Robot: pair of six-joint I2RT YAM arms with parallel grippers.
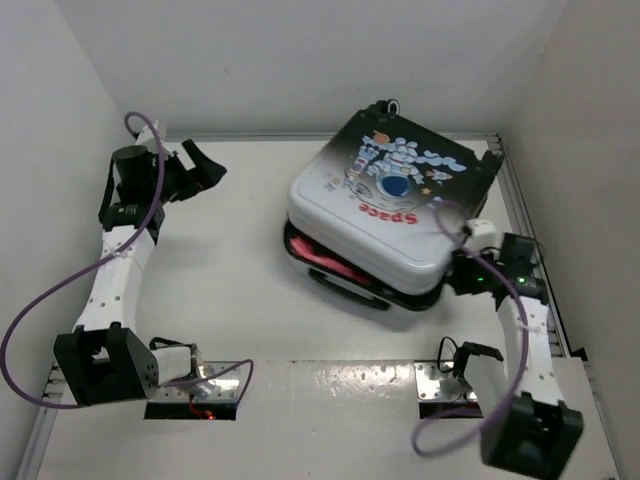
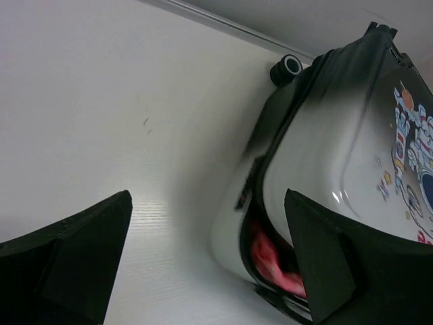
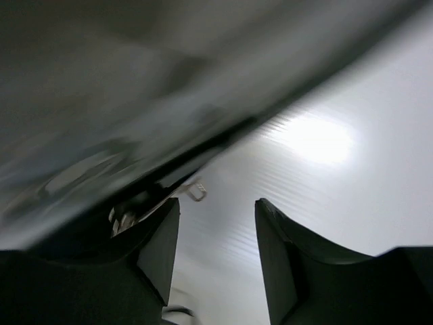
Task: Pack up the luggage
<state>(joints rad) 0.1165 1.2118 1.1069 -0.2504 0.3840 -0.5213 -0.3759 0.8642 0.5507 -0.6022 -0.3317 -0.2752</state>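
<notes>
The suitcase [image 1: 385, 215] lay flat on the bench [image 1: 230, 290], right of centre and toward the upper part of the overhead view, with its astronaut print and red "Space" lettering facing up. Its lid sat nearly shut over the base, and something pink [image 1: 325, 258] showed in the gap along the lower left edge. The left fingers [image 1: 205, 165] were at the upper left of that frame, well apart from the suitcase, spread wide with nothing between them. In the left wrist view they framed the bench, with the suitcase on the right, a black wheel [image 2: 285, 68] at its far corner and the pink thing [image 2: 270, 261] in the seam. The right fingers [image 3: 284, 271] sat just beside the lower right corner of the suitcase, parted by a narrow gap that held nothing. The blurred shell filled the upper left of that view, with a small metal zip pull [image 3: 196, 191] hanging by the left finger. The bench was white and lightly scuffed, and plain white walls [image 1: 300, 60] closed it in on three sides.
</notes>
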